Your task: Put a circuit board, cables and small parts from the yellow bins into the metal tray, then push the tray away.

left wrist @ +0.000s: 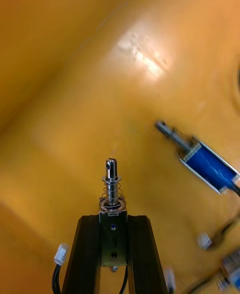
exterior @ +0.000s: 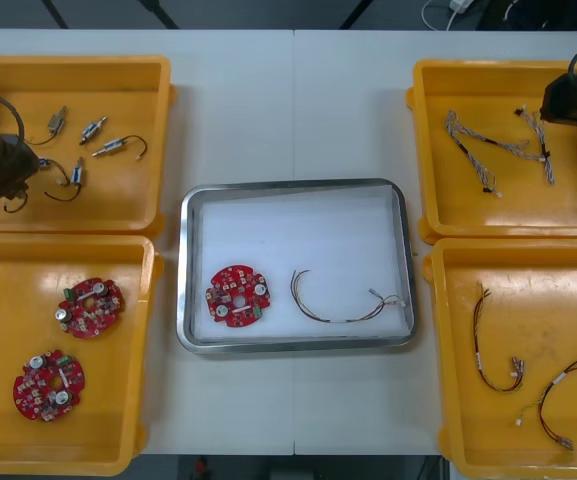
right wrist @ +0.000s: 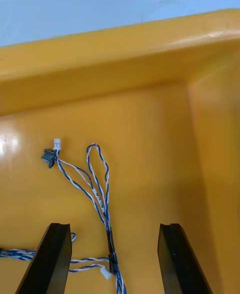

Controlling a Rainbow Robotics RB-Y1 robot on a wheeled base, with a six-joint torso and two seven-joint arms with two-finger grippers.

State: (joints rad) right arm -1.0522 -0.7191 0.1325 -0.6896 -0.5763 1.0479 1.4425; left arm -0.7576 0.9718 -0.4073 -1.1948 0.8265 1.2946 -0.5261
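Upper left, our left gripper (left wrist: pixel 113 221) pinches a small metal part (left wrist: pixel 112 184); right gripper (right wrist: pixel 114 227) gapes over blue-and-white cable (right wrist: pixel 98 186). Next, we lift toward the metal tray (exterior: pixel 293 186).

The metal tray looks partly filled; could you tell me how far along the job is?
Done: a circuit board and one cable lie in the metal tray. In hand: the left claw is shut on a small metal part in a yellow bin; the right claw stands open over a blue and white cable. Left: both go in, then push the tray away.
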